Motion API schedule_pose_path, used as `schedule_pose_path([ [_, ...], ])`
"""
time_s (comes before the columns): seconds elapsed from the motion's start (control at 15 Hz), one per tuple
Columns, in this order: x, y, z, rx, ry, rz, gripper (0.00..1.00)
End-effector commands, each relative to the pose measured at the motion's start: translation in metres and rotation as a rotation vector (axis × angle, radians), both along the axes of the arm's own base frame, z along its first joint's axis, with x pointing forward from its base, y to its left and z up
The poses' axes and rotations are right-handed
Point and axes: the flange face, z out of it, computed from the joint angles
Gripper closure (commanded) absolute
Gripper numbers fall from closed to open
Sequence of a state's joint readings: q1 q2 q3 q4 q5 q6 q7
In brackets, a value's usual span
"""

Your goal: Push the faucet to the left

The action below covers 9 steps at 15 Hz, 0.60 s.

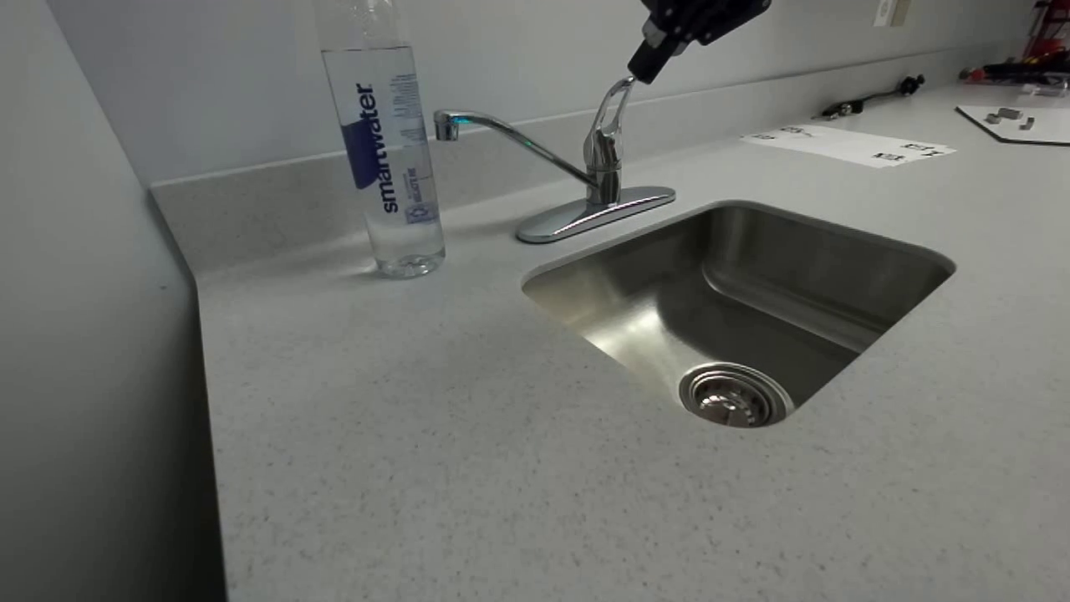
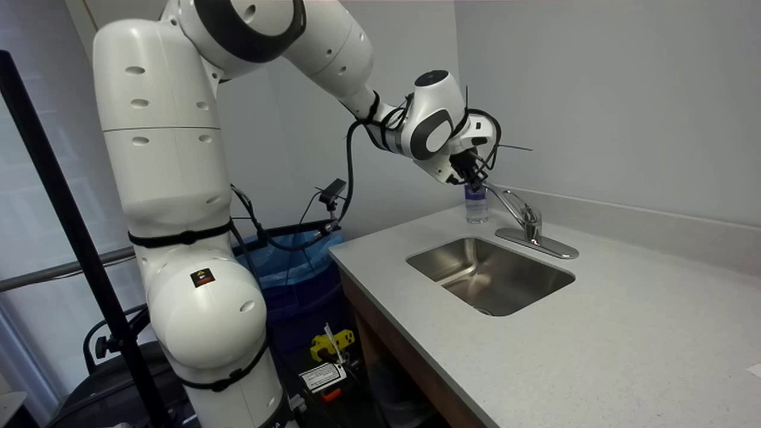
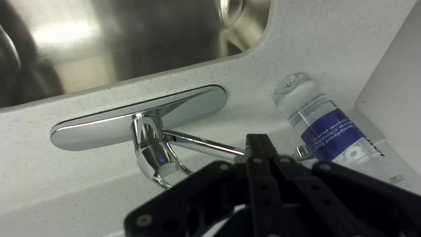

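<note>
The chrome faucet [image 1: 606, 180] stands on its oval base plate behind the sink. It also shows in an exterior view [image 2: 531, 223] and in the wrist view [image 3: 149, 131]. Its spout [image 1: 527, 142] points along the wall towards the water bottle, away from over the sink. Its lever handle stands upright. My gripper [image 1: 644, 68] is shut and empty, with its fingertips above the faucet by the top of the lever. In the wrist view the fingertips [image 3: 260, 141] cover the middle of the spout; the spout's tip shows past them. I cannot tell whether they touch the faucet.
A tall clear bottle with a blue label [image 1: 397, 167] stands upright near the spout's tip; it also shows in the wrist view [image 3: 329, 131]. The steel sink [image 1: 802, 259] is sunk into the counter [image 1: 401, 435]. Walls stand behind and beside it. Paper sheets [image 1: 844, 144] lie further along.
</note>
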State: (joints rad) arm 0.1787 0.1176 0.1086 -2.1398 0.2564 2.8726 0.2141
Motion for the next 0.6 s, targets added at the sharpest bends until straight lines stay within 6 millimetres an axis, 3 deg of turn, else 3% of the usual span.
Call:
schedule_pose_path([
  [0.0,-0.034,-0.026,0.020,0.017,-0.037,-0.002,1.00],
  [0.53,-0.061,-0.081,0.039,0.034,-0.112,-0.103,1.00],
])
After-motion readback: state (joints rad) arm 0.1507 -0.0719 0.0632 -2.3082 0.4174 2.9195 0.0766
